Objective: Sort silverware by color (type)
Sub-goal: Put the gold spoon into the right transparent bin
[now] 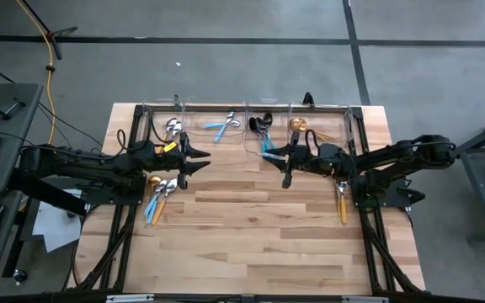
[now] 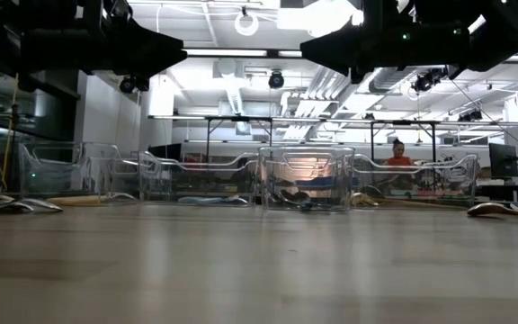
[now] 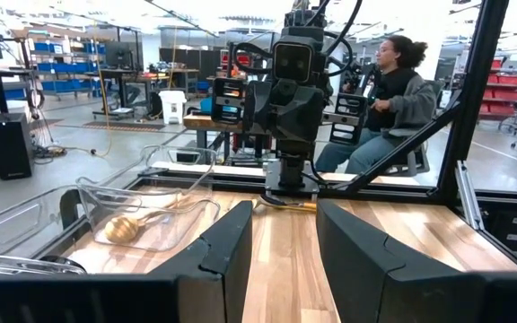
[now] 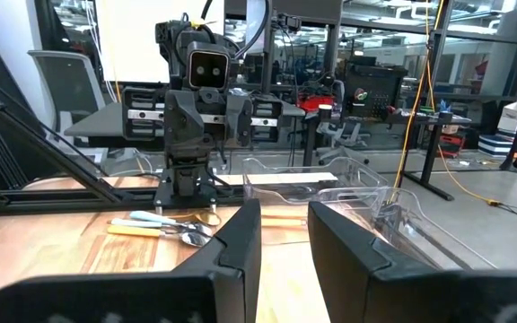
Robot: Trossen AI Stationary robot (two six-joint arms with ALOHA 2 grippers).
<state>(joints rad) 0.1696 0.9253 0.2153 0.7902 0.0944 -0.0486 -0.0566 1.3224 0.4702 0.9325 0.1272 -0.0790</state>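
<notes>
Silverware lies in two places on the wooden table. A small pile with orange and light-blue handles [image 1: 158, 199] [image 4: 164, 229] sits under my left arm, and a gold piece [image 1: 342, 202] and an orange-handled one under my right arm. More pieces rest in the clear bins along the far edge: silver spoons [image 1: 173, 128], blue-handled pieces [image 1: 223, 124], black ones [image 1: 263, 135] and gold spoons [image 1: 297, 126] [image 3: 124, 226]. My left gripper [image 1: 202, 160] [image 3: 285, 260] and my right gripper [image 1: 274, 164] [image 4: 285, 251] face each other above mid-table. Both are level, open and empty.
The row of clear bins [image 2: 306, 189] stands along the table's far edge. Bare wood [image 1: 259, 236] fills the near half of the table. Black frame struts run along both sides. A person [image 3: 393, 90] sits beyond the table's right side.
</notes>
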